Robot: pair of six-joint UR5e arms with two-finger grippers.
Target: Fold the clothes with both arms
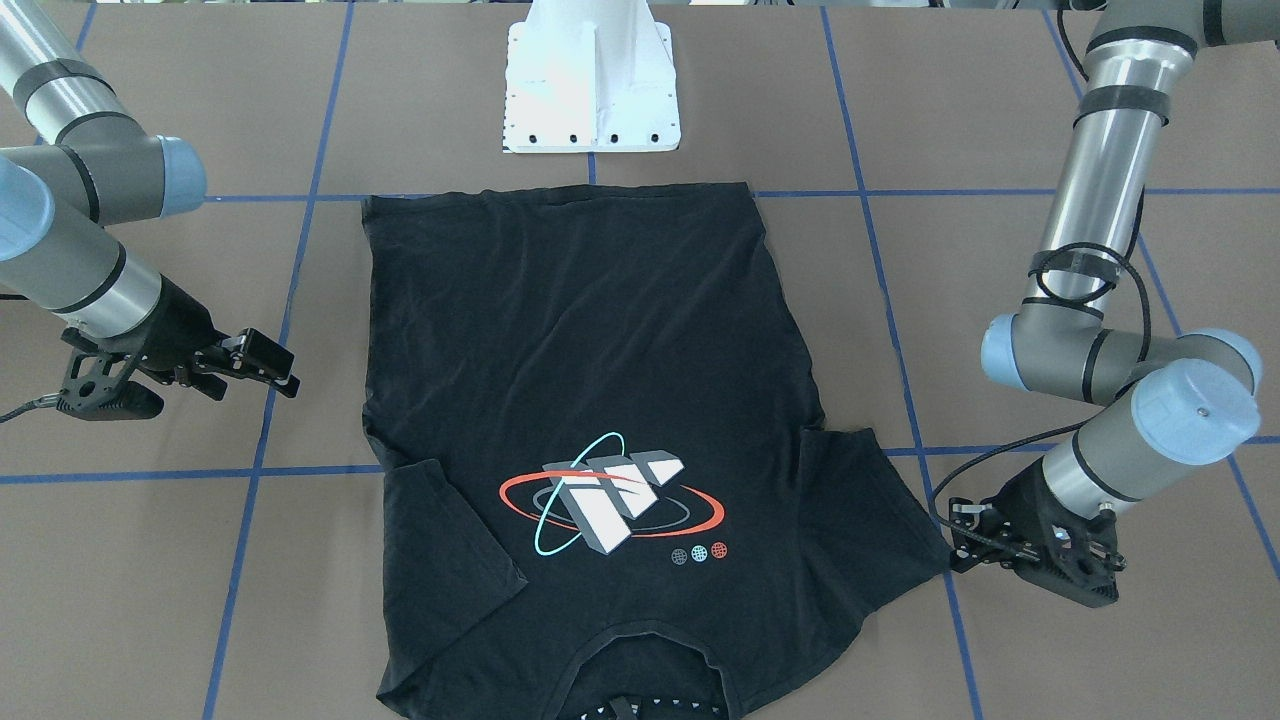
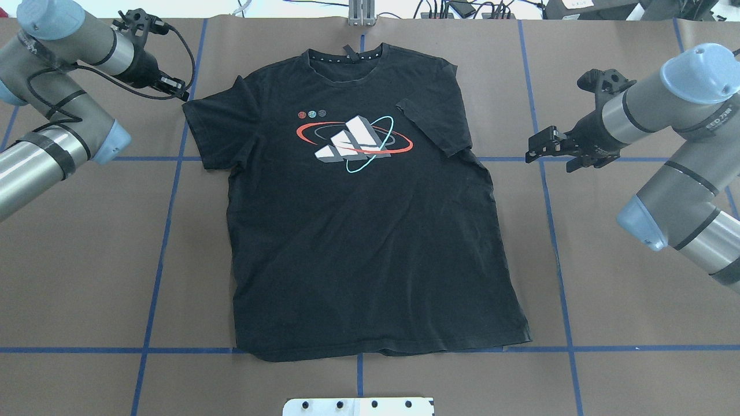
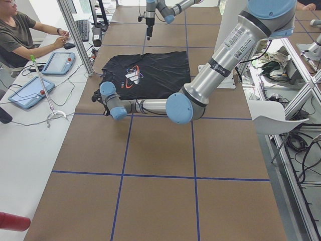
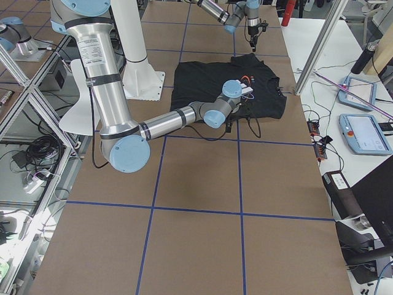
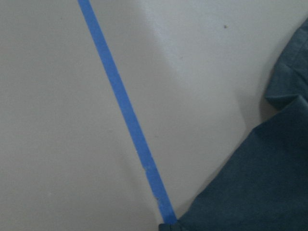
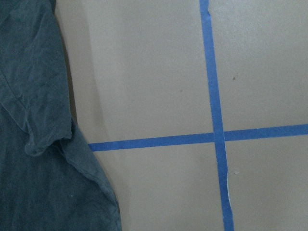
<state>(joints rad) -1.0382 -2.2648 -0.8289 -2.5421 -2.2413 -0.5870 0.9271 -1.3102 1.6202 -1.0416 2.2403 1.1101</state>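
**A:** How far along is the fold?

**B:** I'm judging it as just begun. The T-shirt [image 2: 364, 242] is lying flat and print up in the middle of the tabletop [image 2: 607, 300]. Its hem [image 2: 376, 352] is nearest the robot's base and its collar [image 2: 347, 58] is at the far edge. I'm seeing no fold across the body, so every fold but the right sleeve's is left to do. The right sleeve [image 2: 430, 127] is lying tucked against the body, while the left sleeve [image 2: 208, 130] is spreading outward.

**A:** And the fingers?

**B:** The right fingers [image 2: 542, 140] are nearer. They're hanging with a wide gap between them, holding nothing, out to the right of that tucked sleeve and apart from the cloth. Farther out, the left fingers [image 2: 175, 88] are sitting just beside the tip of the left sleeve. They're closed, but I'm not managing to tell whether they're touching the fabric. Their wrist camera is showing only blue tape and a corner of cloth.
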